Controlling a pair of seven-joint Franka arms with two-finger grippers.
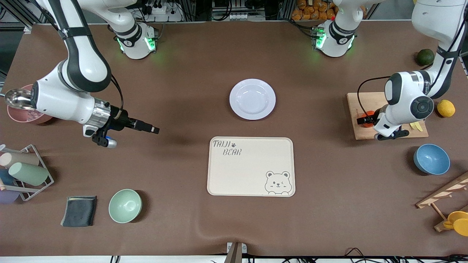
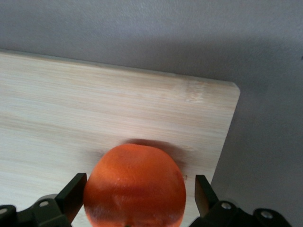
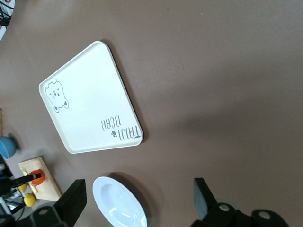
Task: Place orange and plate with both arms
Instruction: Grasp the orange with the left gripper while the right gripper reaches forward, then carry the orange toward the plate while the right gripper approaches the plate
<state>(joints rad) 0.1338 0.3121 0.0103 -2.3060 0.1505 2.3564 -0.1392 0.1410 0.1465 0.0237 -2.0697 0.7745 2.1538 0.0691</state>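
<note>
- Left claw (image 1: pixel 366 120) is down on the wooden cutting board (image 1: pixel 365 100) at the left arm's end of the table (image 1: pixel 182 226), fingers either side of the orange (image 2: pixel 135 187). In the left wrist view there's a thin gap between each finger and the fruit, so it's spread around it, not clamped.
- The orange sits on the board near its corner, casting a small shadow on the wood.
- Right claw (image 1: pixel 153 129) hangs over bare table toward the right arm's end, fingers wide apart with nothing in them. That arm is moving.
- The plate (image 1: pixel 252 99) is mid-table, empty, and farther from the front camera than the bear tray (image 1: pixel 251 166). They're near each other, not touching.
- Bear tray has nothing on it.
- Pale green bowl (image 1: pixel 125 205) is empty, beside a dark folded cloth (image 1: pixel 79 210) on the camera side.
- Blue bowl (image 1: pixel 431 159) is upright and empty, nearer the camera than the board.
- A lemon (image 1: pixel 446 108) lies just beside the board, and a dark green fruit (image 1: pixel 425 57) sits farther back.
- Wire rack (image 1: pixel 33 175) holds pastel cups lying on their sides.
</note>
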